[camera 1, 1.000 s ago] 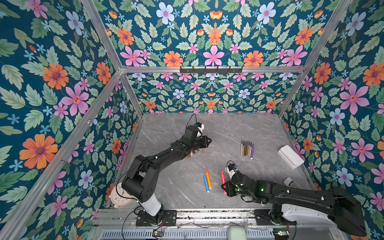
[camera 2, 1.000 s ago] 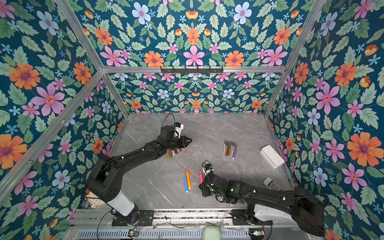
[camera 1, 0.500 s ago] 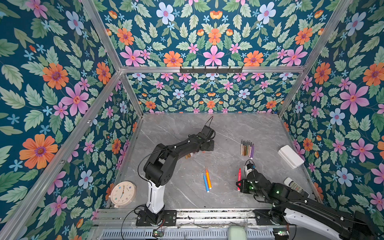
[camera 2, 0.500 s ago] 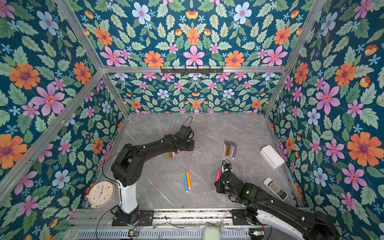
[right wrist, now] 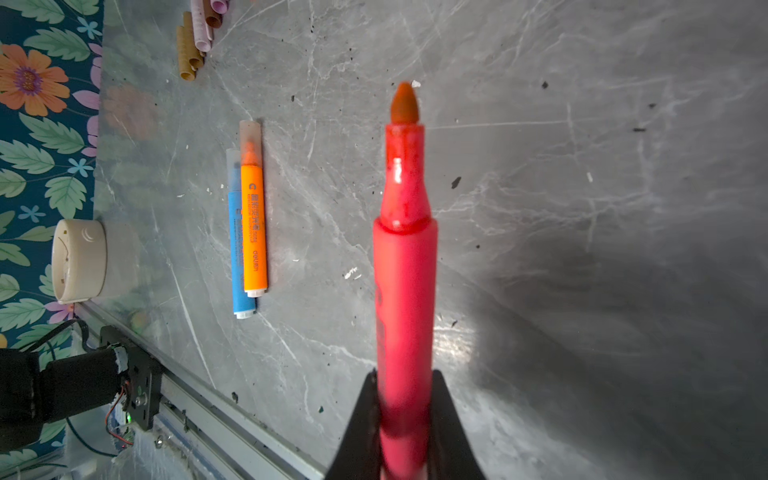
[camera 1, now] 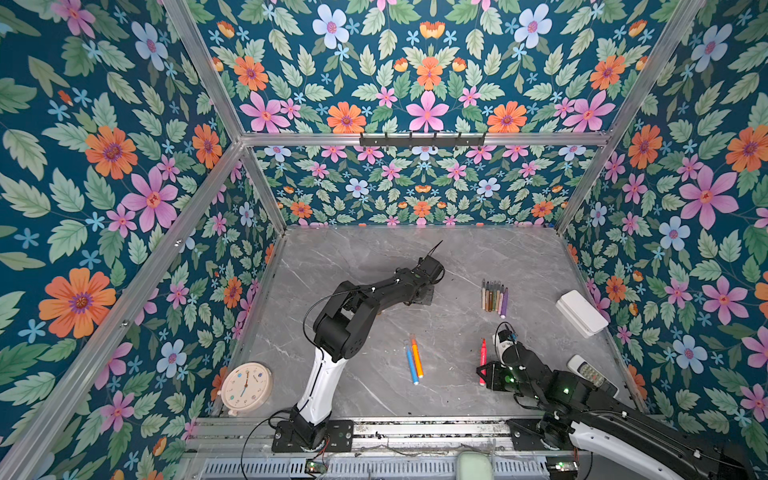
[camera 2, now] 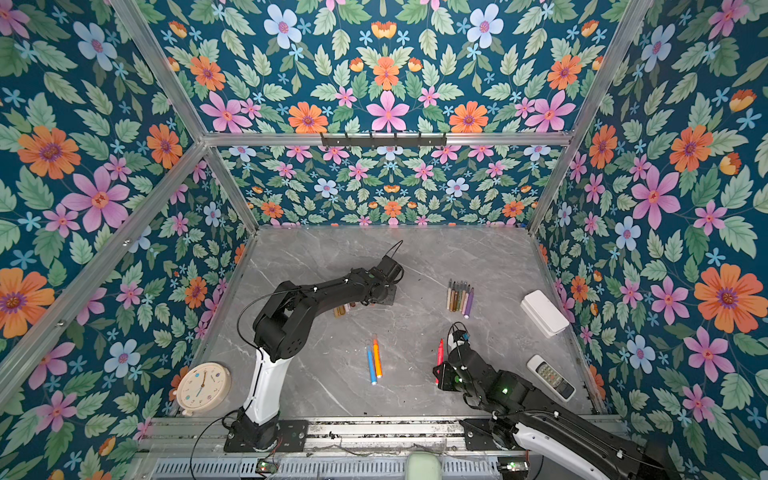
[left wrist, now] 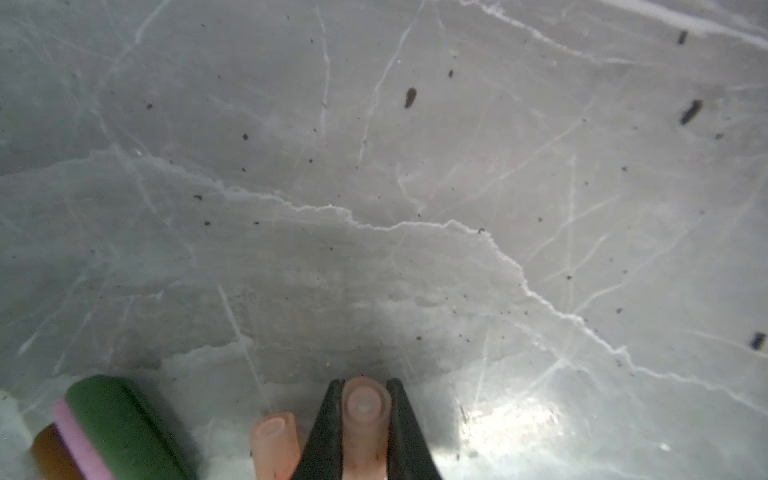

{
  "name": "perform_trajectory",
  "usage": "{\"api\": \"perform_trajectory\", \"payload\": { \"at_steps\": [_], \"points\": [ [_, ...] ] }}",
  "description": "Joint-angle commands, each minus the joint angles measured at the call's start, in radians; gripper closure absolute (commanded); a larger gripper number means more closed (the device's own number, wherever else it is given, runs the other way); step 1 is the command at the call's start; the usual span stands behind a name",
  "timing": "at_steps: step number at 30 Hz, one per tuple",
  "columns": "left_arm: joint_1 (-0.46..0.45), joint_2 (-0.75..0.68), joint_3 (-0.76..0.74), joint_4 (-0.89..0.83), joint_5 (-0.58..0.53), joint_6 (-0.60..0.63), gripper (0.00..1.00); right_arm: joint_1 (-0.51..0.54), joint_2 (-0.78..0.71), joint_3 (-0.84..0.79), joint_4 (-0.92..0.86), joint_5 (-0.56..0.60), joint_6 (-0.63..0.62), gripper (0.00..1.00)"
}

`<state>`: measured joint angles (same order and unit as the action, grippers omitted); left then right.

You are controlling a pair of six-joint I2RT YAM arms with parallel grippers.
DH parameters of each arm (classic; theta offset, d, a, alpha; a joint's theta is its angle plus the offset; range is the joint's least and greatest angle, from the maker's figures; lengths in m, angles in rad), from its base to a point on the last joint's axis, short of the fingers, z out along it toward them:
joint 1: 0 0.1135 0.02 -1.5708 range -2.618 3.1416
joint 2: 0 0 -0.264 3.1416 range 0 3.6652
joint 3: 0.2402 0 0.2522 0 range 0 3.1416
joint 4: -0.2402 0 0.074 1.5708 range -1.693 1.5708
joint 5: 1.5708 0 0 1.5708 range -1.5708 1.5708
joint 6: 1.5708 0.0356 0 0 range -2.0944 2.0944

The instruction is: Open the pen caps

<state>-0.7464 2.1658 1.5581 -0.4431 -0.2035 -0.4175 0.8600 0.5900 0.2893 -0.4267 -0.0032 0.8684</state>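
Now, left gripper (left wrist: 364, 392): pinching translucent orange cap (left wrist: 365, 409); second cap (left wrist: 274, 436) just beside.
right gripper (right wrist: 405, 386): pinching red pen (right wrist: 405, 270), uncapped.

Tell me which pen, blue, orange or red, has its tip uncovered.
The red pen, gripped in the right claw: its tip is bare. The orange pen and blue pen both wear translucent caps.

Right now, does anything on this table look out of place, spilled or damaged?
Nothing spilled or broken. The only oddity is dark specks littering the marble tabletop, like debris. The red pen in the right pincer has its tip bare, as the task intends.
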Motion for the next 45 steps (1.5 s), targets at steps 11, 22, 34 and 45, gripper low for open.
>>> {"api": "perform_trajectory", "payload": {
  "at_steps": [11, 22, 34, 45],
  "points": [
    [-0.010, -0.016, -0.012, -0.085, -0.008, -0.003, 0.71, -0.226, 0.035, 0.192, -0.223, -0.029, -0.164, 1.00],
    [-0.020, -0.219, -0.065, -0.052, 0.016, 0.011, 0.51, -0.927, 0.366, 0.394, -0.105, -0.456, -0.358, 1.00],
    [-0.016, -0.886, -0.724, 0.427, 0.126, -0.009, 0.53, -0.966, 0.773, 0.488, 0.078, -0.297, -0.407, 1.00],
    [-0.016, -1.607, -1.257, 0.484, -0.132, -0.040, 0.36, -0.970, 0.885, 0.468, 0.191, -0.286, -0.393, 1.00]
  ]
}}
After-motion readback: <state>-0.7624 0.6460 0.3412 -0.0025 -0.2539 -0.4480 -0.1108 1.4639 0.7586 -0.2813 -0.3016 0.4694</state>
